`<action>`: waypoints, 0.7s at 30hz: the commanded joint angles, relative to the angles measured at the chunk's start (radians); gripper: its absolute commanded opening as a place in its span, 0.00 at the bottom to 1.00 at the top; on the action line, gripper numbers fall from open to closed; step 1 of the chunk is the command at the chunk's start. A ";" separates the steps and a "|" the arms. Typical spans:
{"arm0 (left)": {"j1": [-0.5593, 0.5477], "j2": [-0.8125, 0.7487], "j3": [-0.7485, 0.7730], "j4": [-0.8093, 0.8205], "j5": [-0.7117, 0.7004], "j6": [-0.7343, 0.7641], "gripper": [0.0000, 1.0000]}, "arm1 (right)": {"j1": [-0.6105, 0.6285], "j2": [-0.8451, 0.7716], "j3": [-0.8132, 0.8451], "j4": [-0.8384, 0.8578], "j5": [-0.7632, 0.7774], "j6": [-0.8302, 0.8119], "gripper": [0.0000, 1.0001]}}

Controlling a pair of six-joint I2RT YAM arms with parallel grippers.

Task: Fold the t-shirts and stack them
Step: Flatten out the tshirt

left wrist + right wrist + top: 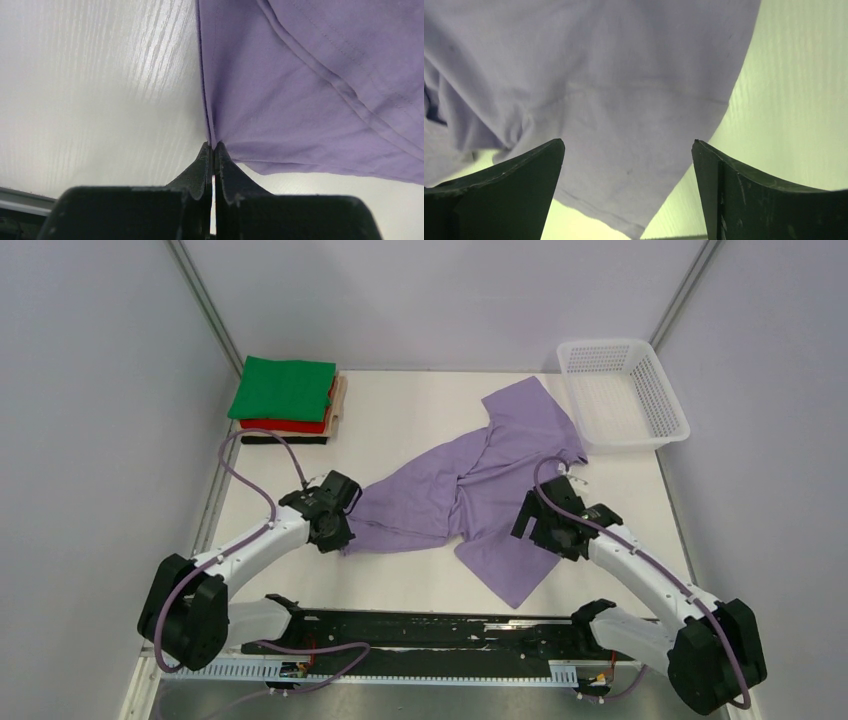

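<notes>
A lavender-purple t-shirt (470, 480) lies crumpled and spread across the middle of the table. My left gripper (345, 540) is shut on its left hem edge; the left wrist view shows the cloth (310, 75) pinched between the closed fingertips (214, 146). My right gripper (530, 525) hangs open over the shirt's near right part; the right wrist view shows the purple cloth (624, 100) between and beyond its spread fingers (628, 145). A stack of folded shirts sits at the back left: green (284, 387) on top, red (285, 425) under it, tan (339, 400) showing at the right side.
A white plastic mesh basket (622, 392) stands at the back right corner. A black strip (284, 440) lies under the stack's near edge. Grey walls enclose the table (420, 400) on the left, back and right. A black rail (430, 632) runs along the near edge.
</notes>
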 commanded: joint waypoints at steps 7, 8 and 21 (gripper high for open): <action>-0.004 -0.061 -0.021 0.002 -0.030 0.018 0.00 | 0.357 -0.003 0.034 -0.300 -0.107 0.292 0.88; -0.003 -0.068 -0.023 0.002 -0.029 0.019 0.00 | 0.379 0.013 0.032 -0.300 -0.108 0.312 0.86; -0.003 -0.140 -0.037 -0.005 -0.011 0.014 0.00 | 0.441 0.165 -0.048 -0.151 -0.117 0.364 0.61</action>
